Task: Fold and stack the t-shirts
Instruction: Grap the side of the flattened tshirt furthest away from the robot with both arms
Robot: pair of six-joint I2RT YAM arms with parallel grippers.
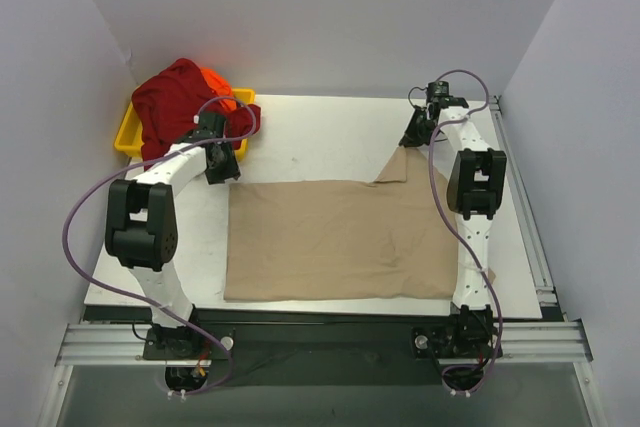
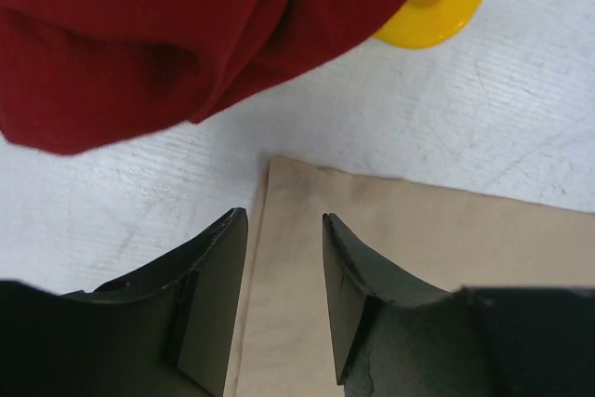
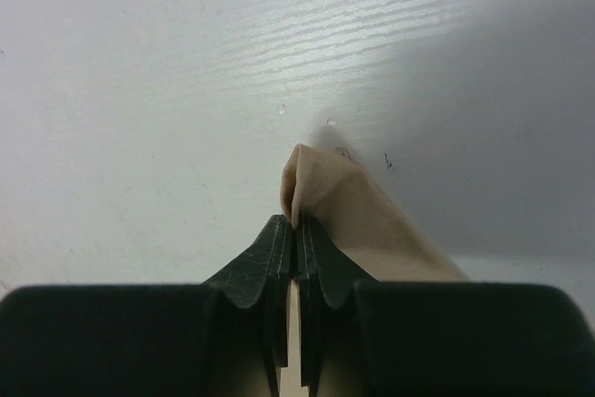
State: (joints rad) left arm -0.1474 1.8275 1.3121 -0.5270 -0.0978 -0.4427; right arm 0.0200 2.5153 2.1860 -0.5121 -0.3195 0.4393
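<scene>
A tan t-shirt [image 1: 340, 237] lies spread flat in the middle of the table. My left gripper [image 1: 222, 167] hovers over its far left corner, open, with the cloth's edge [image 2: 418, 258] lying under and between the fingers [image 2: 214, 276]. My right gripper [image 1: 416, 135] is shut on the far right corner of the tan t-shirt [image 3: 344, 197], which bunches up just past the fingertips [image 3: 296, 223]. A dark red t-shirt [image 1: 175, 97] is heaped over the yellow tray at the back left and hangs close above my left gripper [image 2: 139, 34]. An orange t-shirt [image 1: 215, 80] peeks out behind it.
The yellow tray [image 1: 128, 135] sits at the back left corner, its rim [image 2: 446, 6] showing past the red cloth. White walls close in the table at the back and on both sides. A metal rail runs along the near edge [image 1: 320, 332].
</scene>
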